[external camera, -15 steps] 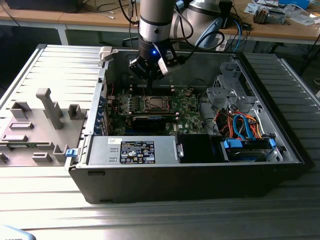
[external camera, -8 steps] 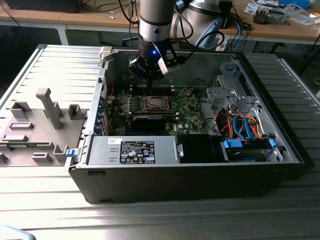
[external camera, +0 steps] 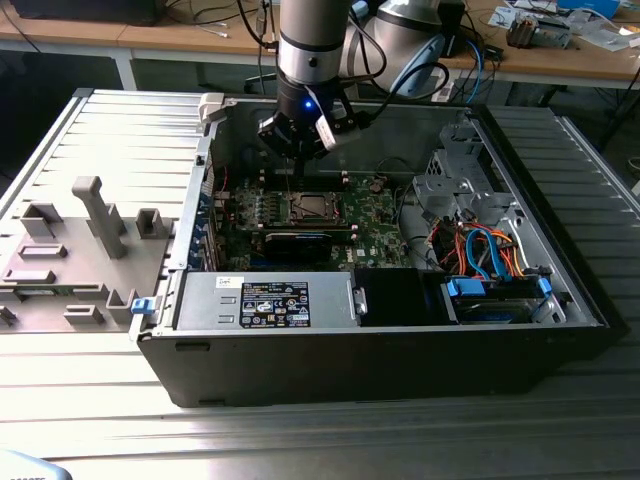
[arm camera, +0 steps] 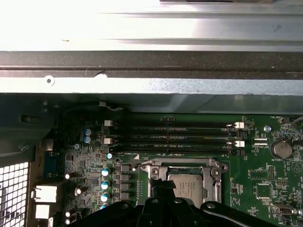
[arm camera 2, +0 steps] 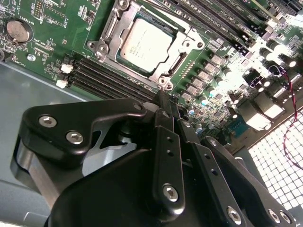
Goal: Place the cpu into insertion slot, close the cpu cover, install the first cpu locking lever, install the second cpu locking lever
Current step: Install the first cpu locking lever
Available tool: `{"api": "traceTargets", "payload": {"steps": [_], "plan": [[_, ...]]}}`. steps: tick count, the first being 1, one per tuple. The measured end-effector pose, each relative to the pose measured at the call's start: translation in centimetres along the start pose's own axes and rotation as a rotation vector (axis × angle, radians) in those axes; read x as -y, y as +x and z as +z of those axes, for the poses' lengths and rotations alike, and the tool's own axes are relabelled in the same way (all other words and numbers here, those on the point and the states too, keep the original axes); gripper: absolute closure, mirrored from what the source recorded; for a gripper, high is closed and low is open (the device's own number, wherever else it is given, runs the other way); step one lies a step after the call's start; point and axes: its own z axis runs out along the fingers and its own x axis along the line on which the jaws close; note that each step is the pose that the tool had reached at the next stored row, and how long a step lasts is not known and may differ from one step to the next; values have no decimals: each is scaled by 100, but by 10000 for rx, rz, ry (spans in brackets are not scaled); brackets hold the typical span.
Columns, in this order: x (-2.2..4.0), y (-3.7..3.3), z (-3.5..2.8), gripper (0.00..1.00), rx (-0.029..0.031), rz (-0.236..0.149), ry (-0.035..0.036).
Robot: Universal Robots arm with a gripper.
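At the exterior view's left, a grey moulded tray [external camera: 75, 245] with upright pegs lies on the ribbed metal table [external camera: 320, 430], just beside the open computer case [external camera: 380, 350]. Inside the case, at its near left, sits the power supply [external camera: 265, 300] with a dark label. Behind it lies the green motherboard [external camera: 375, 215], and the arm [external camera: 312, 40] comes down from above over the board, its gripper [external camera: 296, 150] hanging just above the memory slots [external camera: 255, 208] and close beside the insertion slot [external camera: 313, 208].

In the second wrist view the gripper [arm camera 2: 163, 101] has its black fingers [arm camera 2: 166, 142] pressed together with nothing between them (closed and empty), their tips over the edge of the memory slots [arm camera 2: 109, 78] nearest the socket. The cpu [arm camera 2: 147, 45] sits flat inside the insertion slot [arm camera 2: 106, 35], its silver-grey top showing through the window of the cpu cover [arm camera 2: 187, 40], which lies down over it. In the first wrist view the cpu [arm camera: 189, 187] and cpu cover [arm camera: 182, 165] show just past the fingers [arm camera: 163, 187], with the memory slots [arm camera: 173, 137] beyond them and a round coin battery [arm camera: 282, 149] off to one side.

Further to the exterior view's right, a bundle of orange and blue cables [external camera: 475, 250] runs down to the drive bay [external camera: 500, 295].
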Motion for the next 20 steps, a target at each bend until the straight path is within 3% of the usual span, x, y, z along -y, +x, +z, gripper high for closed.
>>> {"api": "traceTargets", "payload": {"steps": [7,10,16,20], "plan": [[-5,18,1,89,1,-2,-46],[-6,63,2,89,1,-2,-54],[-9,247,9,89,4,-17,-83],[-11,333,12,89,1,-70,-110]]}}
